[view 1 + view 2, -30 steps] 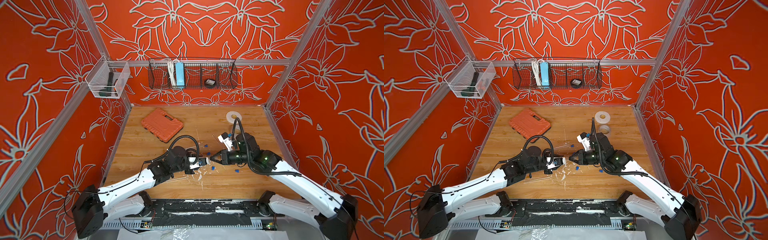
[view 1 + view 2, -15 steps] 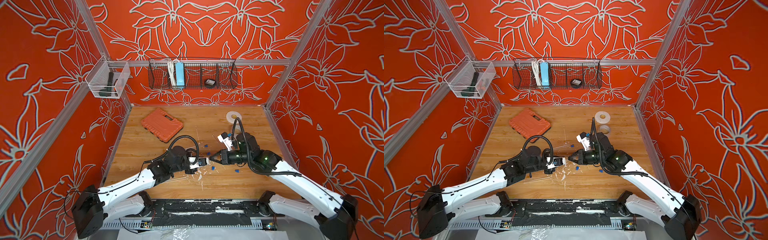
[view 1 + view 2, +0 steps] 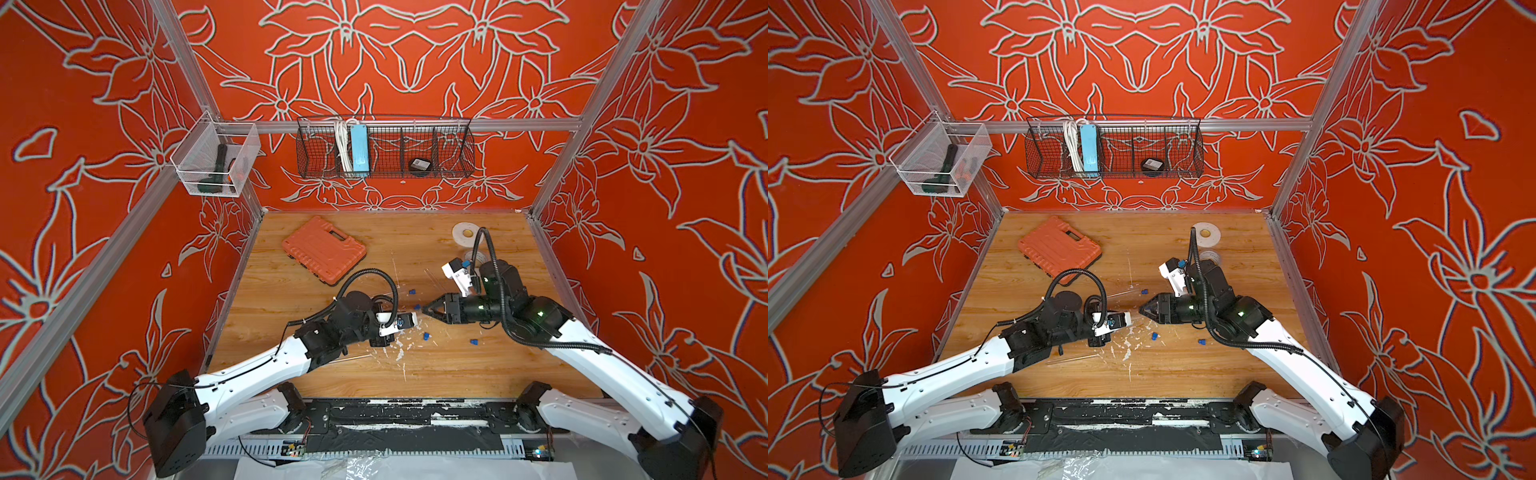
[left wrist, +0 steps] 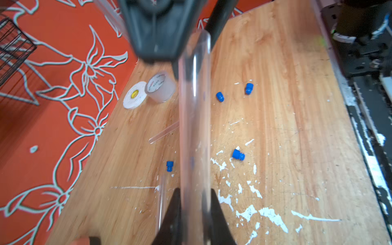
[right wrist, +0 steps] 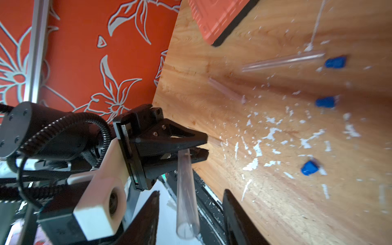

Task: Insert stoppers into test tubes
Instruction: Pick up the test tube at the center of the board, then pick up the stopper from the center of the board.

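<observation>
Fingers (image 5: 180, 136) of the left gripper (image 5: 200, 146) are pinched narrow on one clear test tube (image 4: 194, 127). They grip it near one end and carry it clear of the desk (image 3: 291, 299). The tube runs straight out from them toward the right gripper (image 5: 191, 191), so its long axis lies along the line between the two arms, roughly level as far as I can judge. Its free end, which looks like the open mouth, sits between the right fingers (image 5: 233, 216). These stand apart, with a gap on either side of the tube, so they grip nothing.

Beyond and below, the stoppers (image 4: 238, 154) lie loose on the desk. Four blue plugs show in the left wrist view, none in a tube, and a fifth I cannot find. At least two other tubes (image 4: 164, 132) lie flat on the wood, unstoppered, and one has its end just beside a stopper. Farther back, two tape rolls (image 4: 161, 87) sit near the wall.

By my reading the task has barely begun. No tube is plugged, one is presented mouth-first, and the right arm has yet to fetch a stopper. All five insertions remain.
</observation>
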`<state>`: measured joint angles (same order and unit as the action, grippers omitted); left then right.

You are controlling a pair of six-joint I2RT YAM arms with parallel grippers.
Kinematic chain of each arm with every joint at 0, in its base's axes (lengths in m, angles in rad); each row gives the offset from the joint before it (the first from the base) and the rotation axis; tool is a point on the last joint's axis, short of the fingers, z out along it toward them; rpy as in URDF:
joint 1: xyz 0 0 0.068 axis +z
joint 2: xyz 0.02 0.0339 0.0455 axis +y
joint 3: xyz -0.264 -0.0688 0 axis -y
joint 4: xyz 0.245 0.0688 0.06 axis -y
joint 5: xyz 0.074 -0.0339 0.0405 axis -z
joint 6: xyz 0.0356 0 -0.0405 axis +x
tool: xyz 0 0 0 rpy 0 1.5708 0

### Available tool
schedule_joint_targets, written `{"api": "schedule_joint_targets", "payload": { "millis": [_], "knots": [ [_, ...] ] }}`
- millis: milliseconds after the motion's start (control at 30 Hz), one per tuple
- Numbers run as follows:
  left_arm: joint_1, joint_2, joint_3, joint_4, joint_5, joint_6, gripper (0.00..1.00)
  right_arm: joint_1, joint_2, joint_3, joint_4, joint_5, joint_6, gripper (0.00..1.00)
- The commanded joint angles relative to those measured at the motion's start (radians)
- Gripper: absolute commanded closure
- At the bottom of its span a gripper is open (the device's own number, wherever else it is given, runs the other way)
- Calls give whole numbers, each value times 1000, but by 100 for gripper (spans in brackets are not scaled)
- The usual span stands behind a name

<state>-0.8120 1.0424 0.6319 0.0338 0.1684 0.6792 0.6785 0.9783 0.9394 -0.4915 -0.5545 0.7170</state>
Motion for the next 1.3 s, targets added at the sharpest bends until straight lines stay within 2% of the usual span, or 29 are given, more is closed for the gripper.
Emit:
{"api": "schedule_joint_targets", "payload": {
  "millis": [0,100,267,433,533,700,767,833,933,1033,1167,1267],
  "knots": [
    [2,-23,21,-25,-126,-87,100,-5,-43,53,-181,232,-150,50],
    [37,-41,-11,2,-200,-146,100,-5,6,95,-301,378,-252,50],
    [148,-42,6,29,-200,-261,100,-5,131,199,-411,574,-407,49],
    [177,-28,28,15,-188,-292,100,-17,230,238,-466,675,-505,49],
    [177,-36,18,22,-168,-292,100,-59,272,260,-474,661,-566,49],
    [183,-45,2,44,-155,-271,100,-217,321,333,-407,428,-733,49],
    [185,-45,-8,50,-140,-263,100,-240,339,363,-392,381,-866,49],
    [185,-45,-15,56,-122,-260,100,-245,361,384,-392,386,-963,49],
    [186,-43,-19,57,-115,-255,100,-254,404,429,-480,357,-1085,50],
    [186,-45,-25,55,-104,-241,100,-252,359,354,-513,335,-1255,50],
    [186,-45,-27,42,-49,-216,100,-247,233,157,-527,455,-1474,46],
    [186,-85,-35,47,-5,-195,100,-246,195,66,-590,490,-1577,43]
  ]
}}
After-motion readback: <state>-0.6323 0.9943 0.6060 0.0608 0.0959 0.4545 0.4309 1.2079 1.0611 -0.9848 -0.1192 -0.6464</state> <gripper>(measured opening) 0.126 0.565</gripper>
